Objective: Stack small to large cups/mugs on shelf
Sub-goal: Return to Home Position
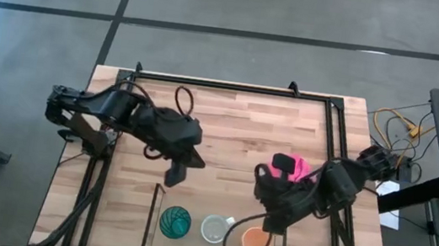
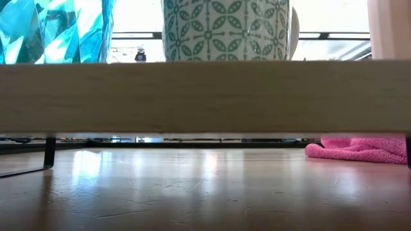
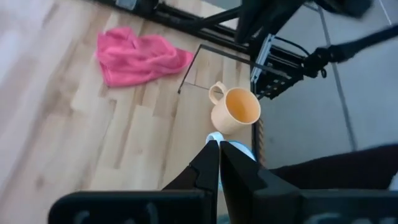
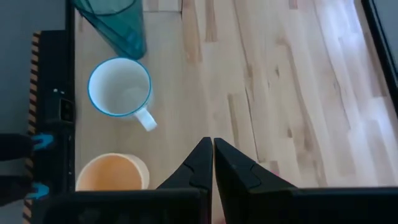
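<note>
Three cups stand upright in a row on the shelf (image 1: 154, 209) at the table's near edge. They are the teal tumbler (image 1: 175, 222), the white mug (image 1: 214, 228) and the orange mug (image 1: 255, 242). My left gripper (image 1: 175, 173) is shut and empty, above the table just beyond the tumbler. My right gripper (image 1: 271, 224) is shut and empty, high above the table just beyond the orange mug. The right wrist view shows the tumbler (image 4: 115, 25), the white mug (image 4: 120, 87) and the orange mug (image 4: 112, 173). The left wrist view shows the orange mug (image 3: 236, 112).
A pink cloth (image 1: 299, 167) lies on the table beyond my right gripper; it also shows in the left wrist view (image 3: 140, 56) and the low view (image 2: 359, 149). Black frame rails (image 1: 233, 86) run along the table's far and side edges. Bare wood lies at the table's middle.
</note>
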### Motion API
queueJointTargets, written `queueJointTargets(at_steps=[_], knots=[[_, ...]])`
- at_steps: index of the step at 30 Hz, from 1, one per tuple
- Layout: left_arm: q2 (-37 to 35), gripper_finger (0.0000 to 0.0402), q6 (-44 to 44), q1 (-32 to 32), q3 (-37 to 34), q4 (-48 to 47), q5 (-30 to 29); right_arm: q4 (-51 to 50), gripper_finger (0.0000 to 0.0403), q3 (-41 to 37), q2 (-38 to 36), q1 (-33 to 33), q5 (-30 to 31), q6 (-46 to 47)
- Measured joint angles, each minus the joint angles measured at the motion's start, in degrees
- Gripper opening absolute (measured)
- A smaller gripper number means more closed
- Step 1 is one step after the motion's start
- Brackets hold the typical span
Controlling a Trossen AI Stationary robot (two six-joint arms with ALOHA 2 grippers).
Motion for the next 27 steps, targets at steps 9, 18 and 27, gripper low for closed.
queueJointTargets(at_steps=[9,18,27], knots=[[-4.83,0.0,8.28,-1.67,-0.7,-0.58,0.11,0.28,0.0009,-2.88,-5.56,-0.02,4.28,-3.21],[-8.91,0.0,8.94,-2.6,-2.29,0.67,-4.45,17.58,0.0009,-17.22,-14.64,-2.59,3.8,-12.97],[-19.9,0.0,11.17,-2.63,-20.43,11.16,-5.81,35.78,0.0009,-42.32,-30.21,-10.71,-3.37,-13.32]])
